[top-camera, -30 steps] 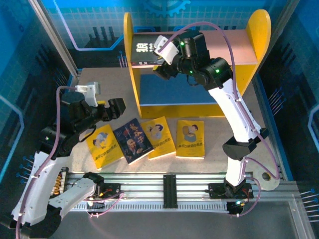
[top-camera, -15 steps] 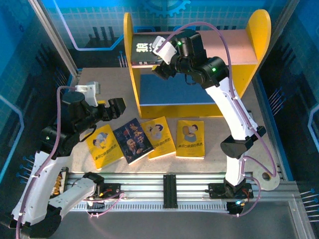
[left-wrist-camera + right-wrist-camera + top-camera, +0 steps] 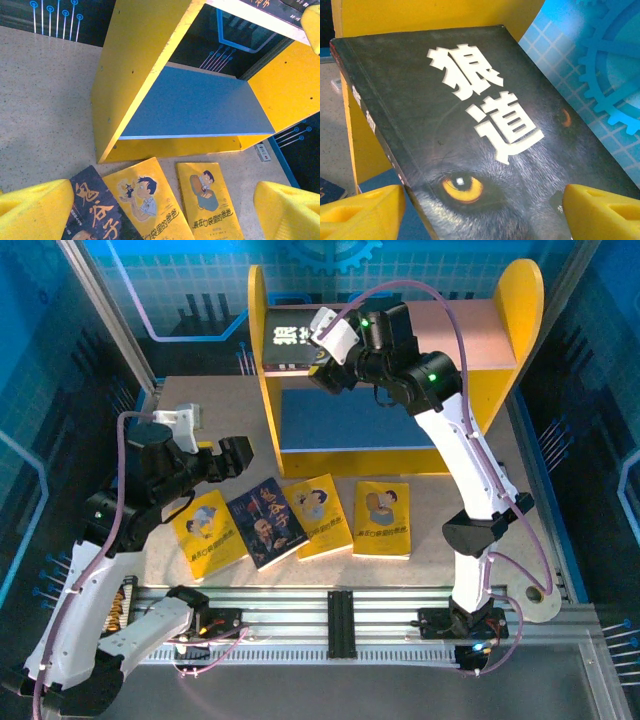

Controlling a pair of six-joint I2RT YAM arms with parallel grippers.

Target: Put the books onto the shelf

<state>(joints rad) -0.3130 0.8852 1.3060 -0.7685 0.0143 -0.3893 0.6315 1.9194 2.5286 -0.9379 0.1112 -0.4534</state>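
At the far left, the left fingers (image 3: 35,210) are spread wide with nothing between them. They hang above the tabletop (image 3: 200,400), just short of the row of books. With four paperbacks lying below, that pose looks like a line-up for a pick.

The row lies flat in front of the shelf (image 3: 266,390), within reach of either arm. It runs from the leftmost yellow book (image 3: 208,532) to the dark portrait book (image 3: 266,524), which sits edge to edge with its neighbours. Next come the middle yellow book (image 3: 318,516) and, set a little apart, the right yellow book (image 3: 382,520). None of these four is shelved yet, and the blue lower board (image 3: 350,420) lies bare.

On the pale pink upper board (image 3: 480,335), a wolf-cover book (image 3: 485,125) lies flat at the left end, beside the yellow side panel. The right fingers (image 3: 360,212) stand wide apart over its near end, one tip at each side, gripping nothing. That fits a book set down and let go.

Several things are hidden or unclear:
- In the left wrist view, a finger covers the leftmost yellow book, and the frame's lower edge cuts off the dark portrait book.
- From above, the right wrist hides part of the wolf-cover book.
- I cannot tell whether the right fingertips touch its cover.
- A small white device (image 3: 262,151) by the shelf's right foot is too small to identify.
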